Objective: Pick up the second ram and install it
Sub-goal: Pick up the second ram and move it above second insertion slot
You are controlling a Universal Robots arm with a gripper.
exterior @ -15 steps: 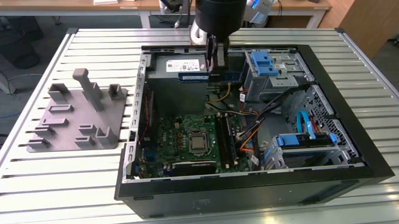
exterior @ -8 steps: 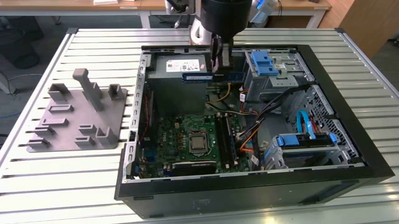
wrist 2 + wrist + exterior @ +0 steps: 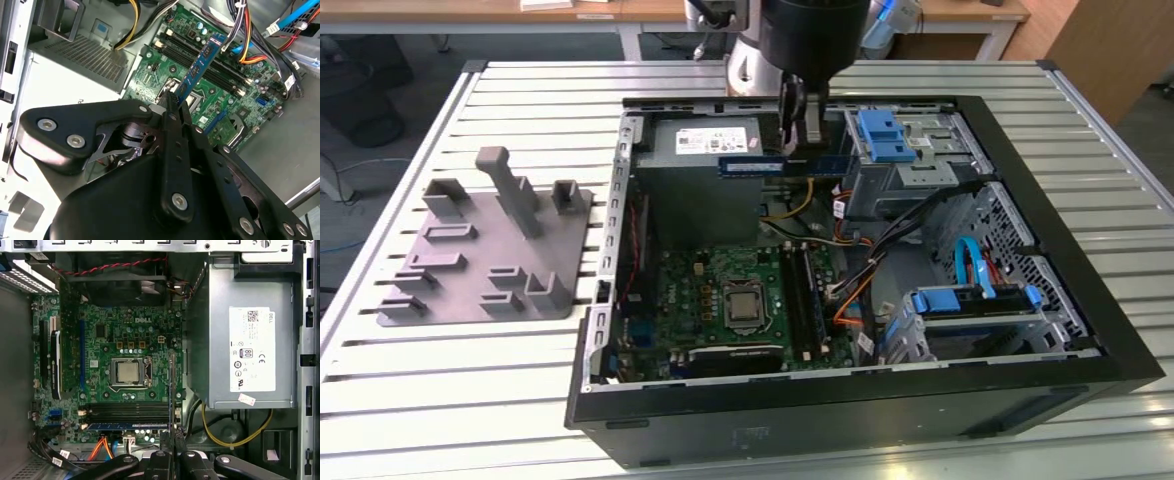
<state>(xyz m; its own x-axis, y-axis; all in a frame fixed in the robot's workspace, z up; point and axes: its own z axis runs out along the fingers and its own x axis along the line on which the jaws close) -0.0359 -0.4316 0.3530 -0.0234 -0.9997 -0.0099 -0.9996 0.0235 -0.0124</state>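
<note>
gripper (image 3: pixel 798 140) clamped on the second ram (image 3: pixel 754 166), holding it above the open computer case (image 3: pixel 854 420).

Matt black end effector (image 3: pixel 173 99); ribbed, dull-metal table (image 3: pixel 454 400).

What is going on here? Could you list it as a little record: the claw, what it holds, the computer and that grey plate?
claw: shut on a blue memory stick, above the open computer case
memory stick: in the air, long edge roughly level, not in any slot
circuit board: on the case's floor, with long black slots; one apparently holds another blue stick
grey plate: on the slatted table, at the exterior view's left of the case, apart from the claw
</note>
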